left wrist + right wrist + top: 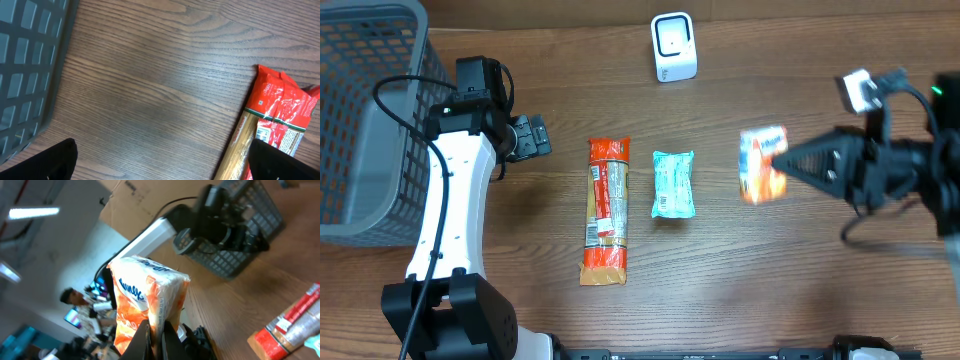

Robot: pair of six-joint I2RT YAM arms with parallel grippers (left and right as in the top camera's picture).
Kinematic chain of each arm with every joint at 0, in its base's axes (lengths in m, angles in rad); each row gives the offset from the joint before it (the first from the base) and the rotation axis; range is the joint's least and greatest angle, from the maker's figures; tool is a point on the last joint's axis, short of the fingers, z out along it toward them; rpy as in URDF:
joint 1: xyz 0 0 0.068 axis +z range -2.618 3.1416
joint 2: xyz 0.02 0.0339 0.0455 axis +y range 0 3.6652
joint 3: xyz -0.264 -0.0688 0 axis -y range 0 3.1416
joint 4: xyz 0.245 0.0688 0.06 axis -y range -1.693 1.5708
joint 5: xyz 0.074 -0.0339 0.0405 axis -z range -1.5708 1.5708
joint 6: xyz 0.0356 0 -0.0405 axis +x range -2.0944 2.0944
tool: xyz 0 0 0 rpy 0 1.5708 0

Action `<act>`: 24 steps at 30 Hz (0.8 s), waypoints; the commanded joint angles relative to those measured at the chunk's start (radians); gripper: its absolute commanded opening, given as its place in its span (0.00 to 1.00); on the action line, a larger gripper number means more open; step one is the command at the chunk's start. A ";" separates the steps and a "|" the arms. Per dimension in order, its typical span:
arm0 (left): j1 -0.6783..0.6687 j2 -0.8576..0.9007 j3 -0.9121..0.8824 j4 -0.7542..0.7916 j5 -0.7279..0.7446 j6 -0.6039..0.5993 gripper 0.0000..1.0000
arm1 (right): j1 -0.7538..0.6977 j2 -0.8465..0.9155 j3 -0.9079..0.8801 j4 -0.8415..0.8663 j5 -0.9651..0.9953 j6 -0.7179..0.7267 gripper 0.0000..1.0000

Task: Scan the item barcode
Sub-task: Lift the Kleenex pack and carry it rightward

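Tissue pack (758, 168) within right gripper (777, 160)

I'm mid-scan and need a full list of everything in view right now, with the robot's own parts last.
grey plastic mesh basket: one, grey, far left of the table.
white boxy barcode scanner: one, white, standing at the table's far edge, centre.
long red and orange crinkly packet: one, red and orange, lying left of centre.
small teal plastic packet: one, teal, beside the long packet, not touching it.
orange and white soft tissue pack: one, orange and white, right of centre, in the right gripper.
brown wooden table: one, brown, under everything.
left gripper: one, black, open, empty, near the basket.
right gripper: one, black, shut on the tissue pack.
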 commanded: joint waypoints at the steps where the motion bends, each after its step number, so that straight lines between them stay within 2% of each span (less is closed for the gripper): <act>1: 0.003 0.001 -0.007 0.001 -0.005 0.009 1.00 | -0.006 -0.040 0.010 0.003 -0.034 0.010 0.04; 24: 0.002 0.001 -0.007 0.001 -0.005 0.009 1.00 | -0.005 -0.022 0.009 0.023 -0.032 0.010 0.04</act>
